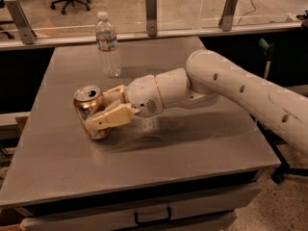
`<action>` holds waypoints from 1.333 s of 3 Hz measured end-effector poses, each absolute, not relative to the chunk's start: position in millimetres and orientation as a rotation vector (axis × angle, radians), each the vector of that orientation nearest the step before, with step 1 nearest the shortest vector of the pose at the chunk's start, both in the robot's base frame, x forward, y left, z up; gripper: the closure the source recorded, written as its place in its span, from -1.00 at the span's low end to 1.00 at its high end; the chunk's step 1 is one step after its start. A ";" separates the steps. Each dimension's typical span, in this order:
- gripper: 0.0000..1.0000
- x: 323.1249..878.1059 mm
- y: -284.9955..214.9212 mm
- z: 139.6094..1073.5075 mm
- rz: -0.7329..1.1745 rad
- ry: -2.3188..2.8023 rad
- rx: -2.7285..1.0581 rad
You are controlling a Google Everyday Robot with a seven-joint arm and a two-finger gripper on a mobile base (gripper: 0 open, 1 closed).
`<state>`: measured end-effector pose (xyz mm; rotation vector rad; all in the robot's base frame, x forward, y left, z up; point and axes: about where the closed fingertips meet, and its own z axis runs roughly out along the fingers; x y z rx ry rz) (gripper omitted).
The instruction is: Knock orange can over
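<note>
The orange can [87, 101] stands on the grey table [192, 148] at its left middle, leaning a little, with its silver top and pull-tab facing up. My gripper [98, 109] reaches in from the right at the end of the white arm. It is closing, and its cream fingers [113, 118] are pressed against the can's right side. One finger lies across the can's front lower side and the other sits behind it. The can's right flank is hidden by the fingers.
A clear plastic water bottle [108, 44] stands upright behind the can near the table's far edge. A glass barrier with metal posts [151, 13] runs behind the table. A drawer handle [152, 217] sits below the front edge. Office chairs stand on the floor beyond.
</note>
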<state>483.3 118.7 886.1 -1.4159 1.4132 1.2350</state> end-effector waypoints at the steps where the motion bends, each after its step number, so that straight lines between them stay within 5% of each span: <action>1: 0.78 491.6 86.7 918.1 1.128 1.445 -1.418; 2: 1.00 500.5 45.3 962.9 0.938 1.520 -1.482; 4: 1.00 501.5 1.8 988.5 0.531 1.798 -1.709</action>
